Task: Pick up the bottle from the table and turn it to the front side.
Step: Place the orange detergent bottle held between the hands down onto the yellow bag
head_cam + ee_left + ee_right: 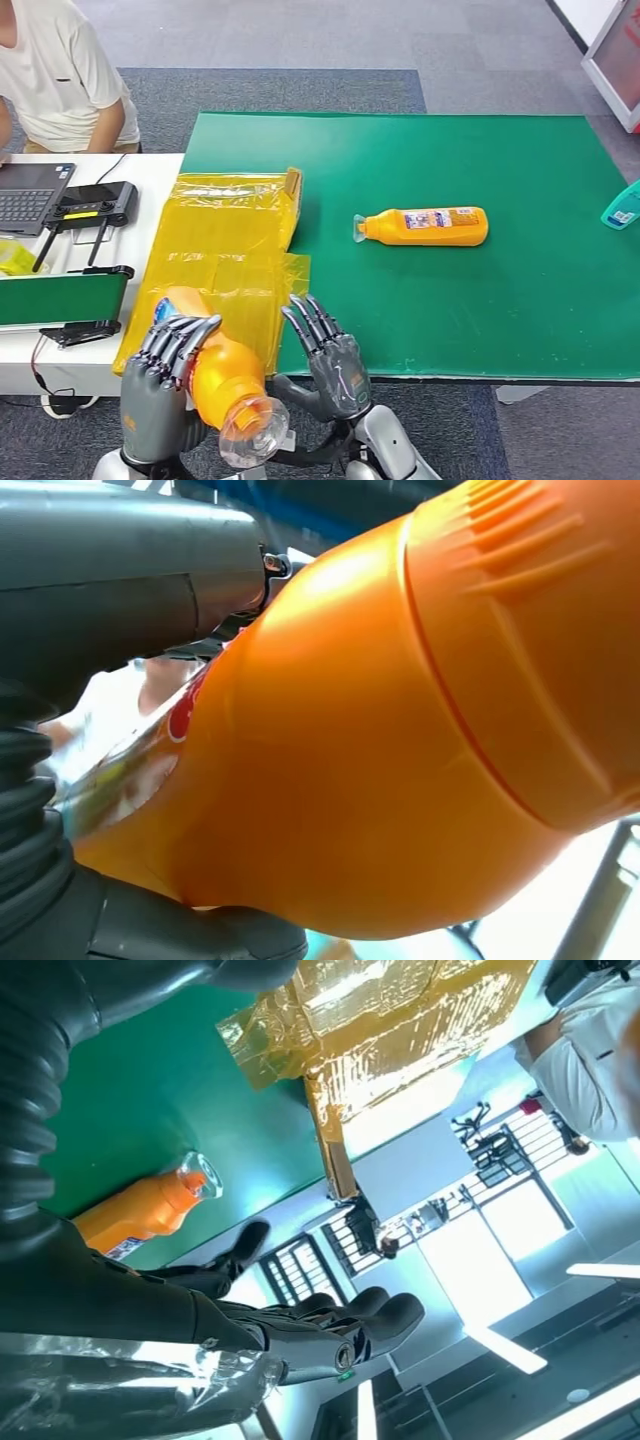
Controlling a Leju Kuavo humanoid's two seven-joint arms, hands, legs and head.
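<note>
The left hand [162, 375] grips an orange bottle [223, 378] off the table's near edge for turning, while the right hand [334, 368] waits spread beside it.

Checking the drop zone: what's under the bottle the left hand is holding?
Below the held bottle, which the left hand grips, lies the yellow bag on the green mat. The patch of bag directly beneath is covered by the bottle and hand.
</note>
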